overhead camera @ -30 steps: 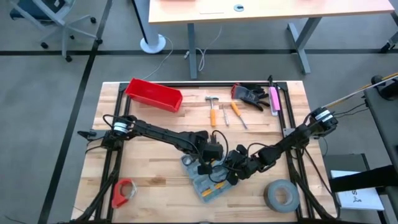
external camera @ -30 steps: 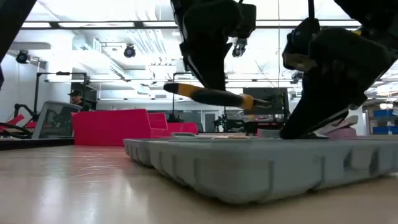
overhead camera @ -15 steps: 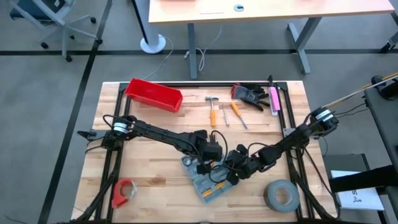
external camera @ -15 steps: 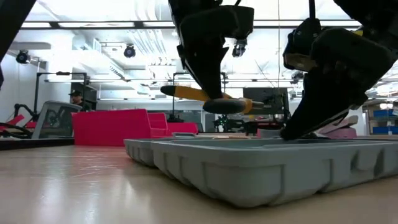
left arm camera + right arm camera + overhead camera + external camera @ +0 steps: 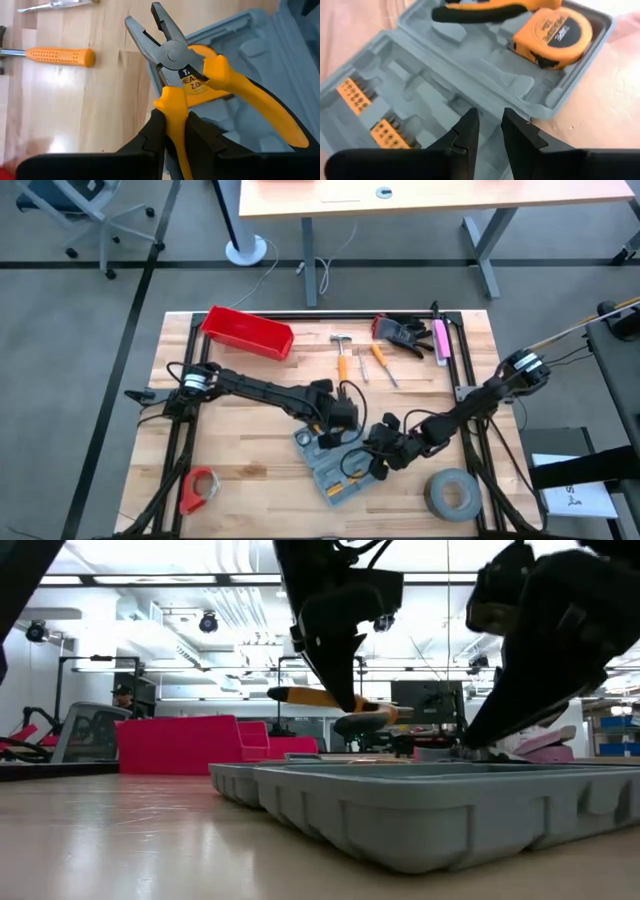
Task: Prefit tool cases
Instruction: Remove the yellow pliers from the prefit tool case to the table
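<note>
Pliers (image 5: 200, 85) with yellow handles were held in the left gripper (image 5: 172, 127), whose fingers were clamped on one handle, the steel nose pointing out past the rim of the tool case (image 5: 335, 465). The case lay open and flat near the middle of the desk (image 5: 240, 450), toward its front edge, its grey moulded recesses facing up. Directly above the case's back-left part the left gripper (image 5: 335, 430) was seen from overhead, the pliers kept clear of the recesses. A yellow tape measure (image 5: 552, 35) and two blocks of orange bits (image 5: 355, 92) were seated in the case. The right gripper (image 5: 487, 125) was poised at the case's right side, just above its rim, with its fingers drawn narrow and nothing visibly between them. A hammer with an orange handle (image 5: 52, 55) lay on the wood beyond the case, toward the desk's back edge.
</note>
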`<state>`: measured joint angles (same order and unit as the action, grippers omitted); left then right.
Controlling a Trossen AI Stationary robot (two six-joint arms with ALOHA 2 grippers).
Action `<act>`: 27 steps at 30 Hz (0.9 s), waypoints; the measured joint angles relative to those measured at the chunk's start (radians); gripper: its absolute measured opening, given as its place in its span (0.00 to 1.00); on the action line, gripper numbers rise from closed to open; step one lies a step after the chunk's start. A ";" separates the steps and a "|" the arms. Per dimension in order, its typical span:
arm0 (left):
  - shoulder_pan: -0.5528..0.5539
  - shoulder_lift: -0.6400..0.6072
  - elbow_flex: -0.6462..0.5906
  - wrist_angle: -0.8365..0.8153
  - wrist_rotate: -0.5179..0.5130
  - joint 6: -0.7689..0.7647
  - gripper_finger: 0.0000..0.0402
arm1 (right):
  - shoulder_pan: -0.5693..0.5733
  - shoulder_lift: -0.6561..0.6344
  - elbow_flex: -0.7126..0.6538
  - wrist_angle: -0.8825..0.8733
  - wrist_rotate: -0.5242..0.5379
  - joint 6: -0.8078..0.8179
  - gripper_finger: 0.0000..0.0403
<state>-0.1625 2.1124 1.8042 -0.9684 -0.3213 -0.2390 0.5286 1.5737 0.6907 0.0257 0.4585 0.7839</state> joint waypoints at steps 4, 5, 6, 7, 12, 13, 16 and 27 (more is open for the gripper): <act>0.021 0.000 0.000 0.005 0.031 0.023 0.13 | 0.009 -0.026 0.000 0.002 0.014 -0.018 0.14; 0.027 0.000 0.000 0.008 0.037 0.032 0.13 | 0.010 -0.033 0.000 -0.001 0.015 -0.022 0.14; 0.034 0.000 0.000 0.010 0.045 0.040 0.13 | 0.010 -0.039 0.000 -0.001 0.018 -0.025 0.14; 0.039 0.000 0.000 0.011 0.051 0.047 0.13 | 0.010 -0.046 0.000 -0.001 0.023 -0.028 0.14; 0.077 -0.001 0.000 0.017 0.075 0.077 0.13 | 0.015 -0.077 0.001 -0.015 0.040 -0.039 0.17; 0.088 -0.001 0.000 0.018 0.080 0.083 0.13 | 0.017 -0.082 0.001 -0.024 0.040 -0.036 0.18; 0.127 -0.002 0.000 0.026 0.107 0.098 0.13 | 0.026 -0.086 0.002 -0.031 0.040 -0.035 0.19; 0.311 -0.002 -0.049 0.045 0.157 0.105 0.13 | 0.046 -0.086 0.002 -0.030 0.057 0.023 0.15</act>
<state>0.1482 2.1101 1.7549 -0.9233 -0.1638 -0.1342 0.5749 1.4872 0.6925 -0.0038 0.5152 0.8074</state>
